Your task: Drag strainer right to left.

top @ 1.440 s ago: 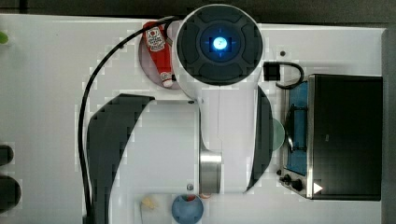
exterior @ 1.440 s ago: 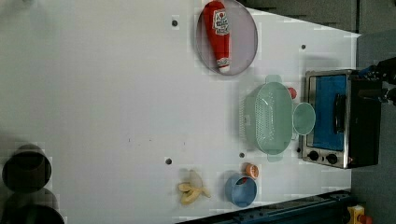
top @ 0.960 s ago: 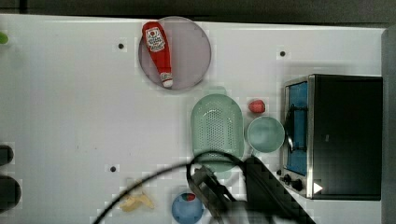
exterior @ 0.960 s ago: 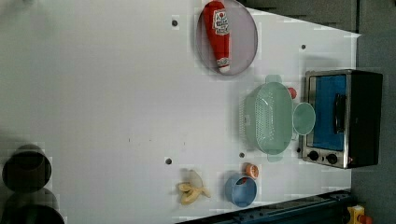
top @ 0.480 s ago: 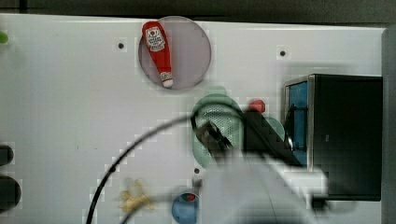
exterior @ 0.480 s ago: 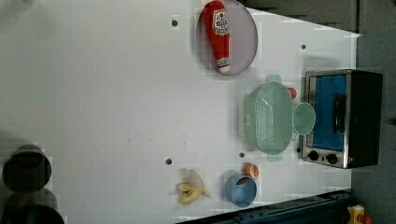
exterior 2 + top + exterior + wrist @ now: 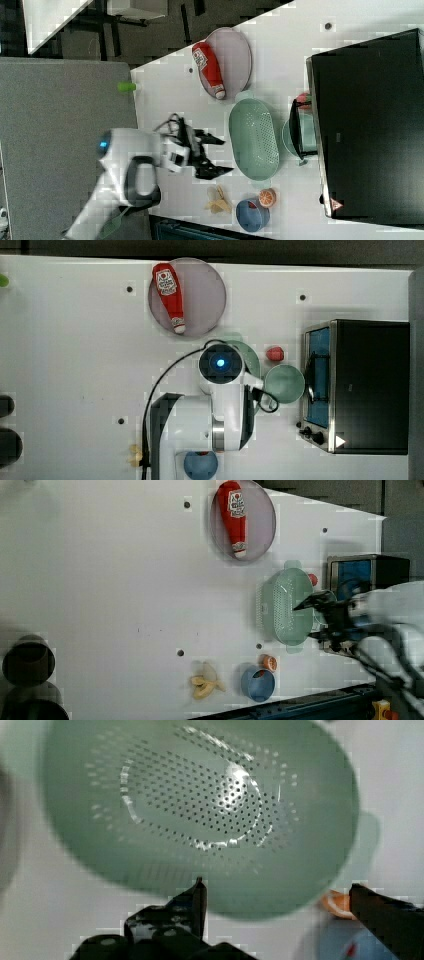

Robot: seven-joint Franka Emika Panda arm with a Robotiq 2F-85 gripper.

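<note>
Wrist view, nearest first: the black two-fingered gripper (image 7: 280, 895) has its fingers spread wide apart, holding nothing. One dark fingertip (image 7: 197, 892) overlaps the near rim of the pale mint-green oval plastic strainer (image 7: 200, 805); whether it touches cannot be told.

The strainer is a smooth-rimmed oval basin. Its floor and lower walls are pierced with rows of small round holes, and a bright glare patch sits on the perforated bottom. A flat tab handle projects from each end – seen in the left view (image 7: 282, 607) and right view (image 7: 253, 139).

In the right view the open gripper (image 7: 210, 157) hangs off the white robot arm (image 7: 130, 170), beside the strainer's long side, clear of it.

The strainer lies on the white tabletop (image 7: 110, 580), just beside the round pale green mug (image 7: 284, 384), which stands against the black toaster oven with blue glass door (image 7: 367, 385). A small red ball-like item (image 7: 274, 353) lies close by.

Further off – a red ketchup bottle (image 7: 235, 517) lies on a round grey plate (image 7: 262, 522). Near the opposite table edge sit a blue bowl (image 7: 258, 684), an orange slice (image 7: 270, 662) and a peeled banana (image 7: 205, 681).
</note>
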